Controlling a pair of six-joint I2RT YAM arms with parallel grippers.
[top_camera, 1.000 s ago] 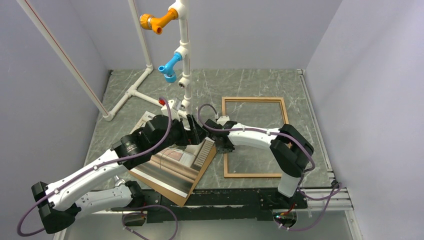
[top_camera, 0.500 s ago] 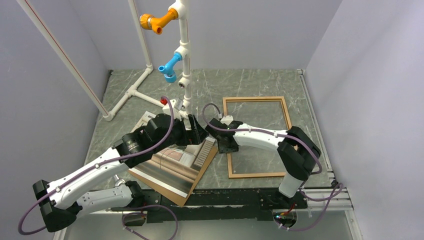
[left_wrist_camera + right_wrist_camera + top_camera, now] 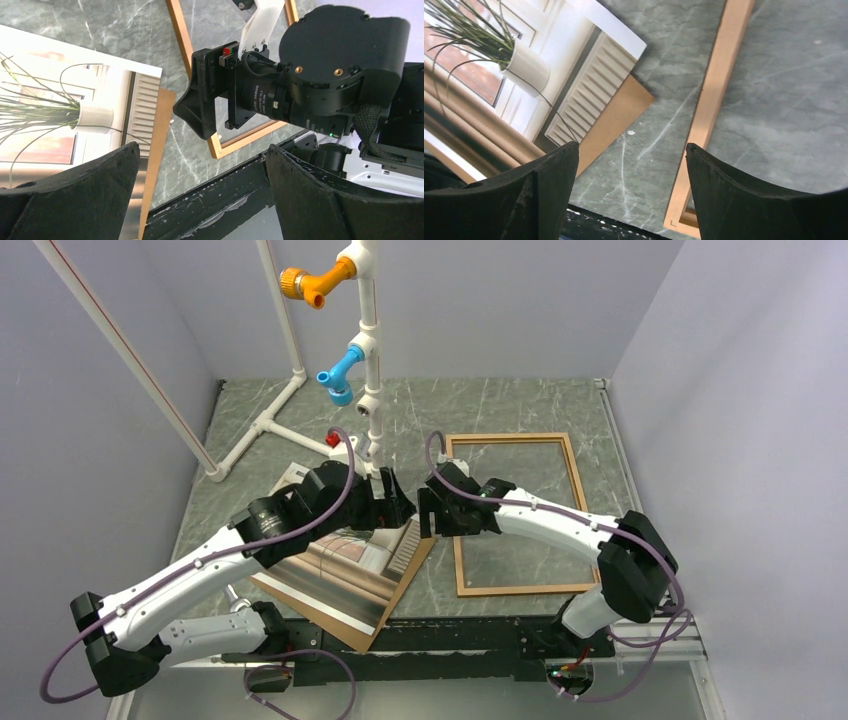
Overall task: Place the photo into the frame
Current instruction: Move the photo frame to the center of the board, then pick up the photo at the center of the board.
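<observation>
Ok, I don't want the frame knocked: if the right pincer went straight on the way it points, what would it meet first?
Most likely bare table, in the gap between the backing board corner and the frame rail beside it. The right pincer points into that gap; depth is unclear.

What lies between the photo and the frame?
Right wrist view: a corner of the brown backing board under the photo, then bare table up to the frame.
</observation>
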